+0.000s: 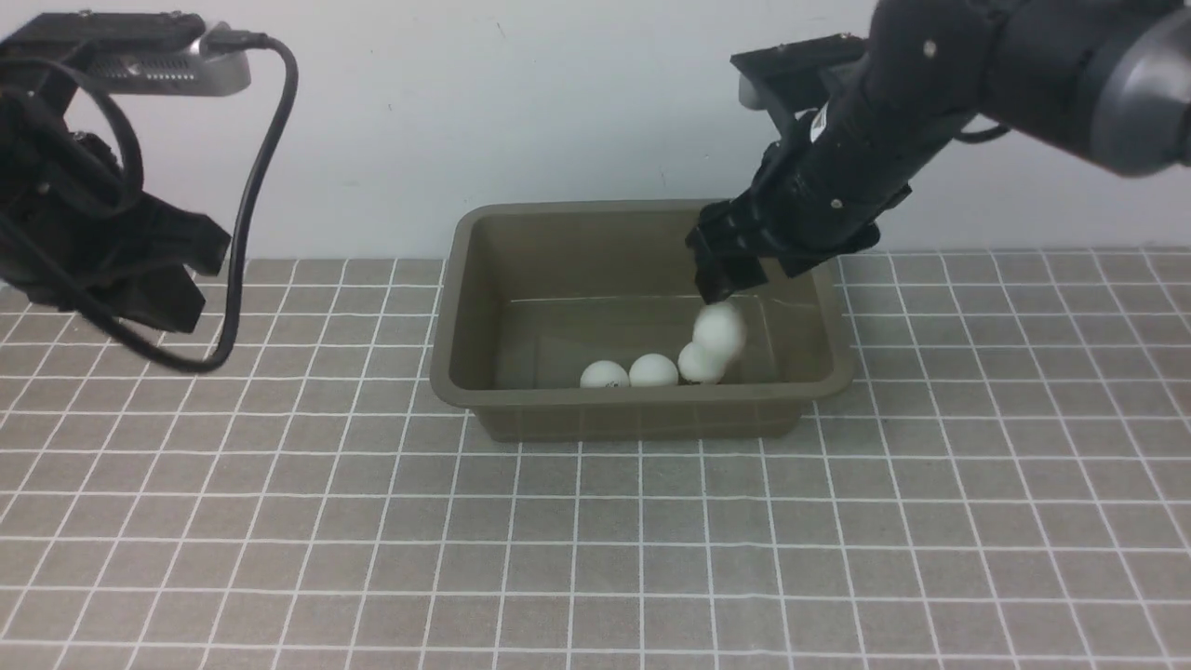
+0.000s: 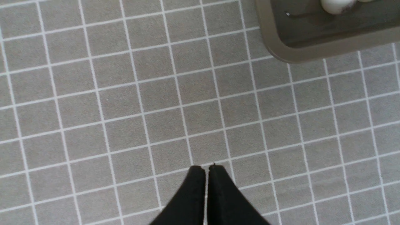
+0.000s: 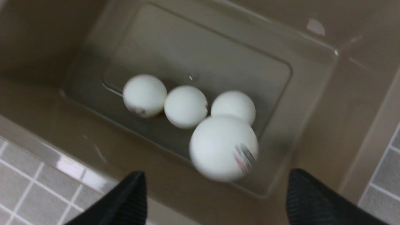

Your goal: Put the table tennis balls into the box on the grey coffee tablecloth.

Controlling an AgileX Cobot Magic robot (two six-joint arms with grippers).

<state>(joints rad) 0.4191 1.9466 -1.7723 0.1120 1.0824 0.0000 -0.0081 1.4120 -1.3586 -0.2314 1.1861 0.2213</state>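
Observation:
The olive-brown box (image 1: 642, 398) stands on the grey coffee tablecloth (image 1: 595, 540). Three white table tennis balls (image 1: 605, 374) (image 1: 653, 370) (image 1: 700, 363) lie in a row on its floor. One more ball (image 1: 719, 330), blurred, hangs in the air just under my right gripper (image 1: 721, 279). In the right wrist view that ball (image 3: 223, 148) shows a dark logo and sits free between the spread fingers of the right gripper (image 3: 217, 173), which is open. My left gripper (image 2: 206, 168) is shut on nothing, raised over bare cloth left of the box (image 2: 281, 50).
A white wall runs behind the box. The left arm (image 1: 140, 270) with its looping cable hangs at the far left, well away from the box. Gridded cloth stretches in front of the box and to both sides.

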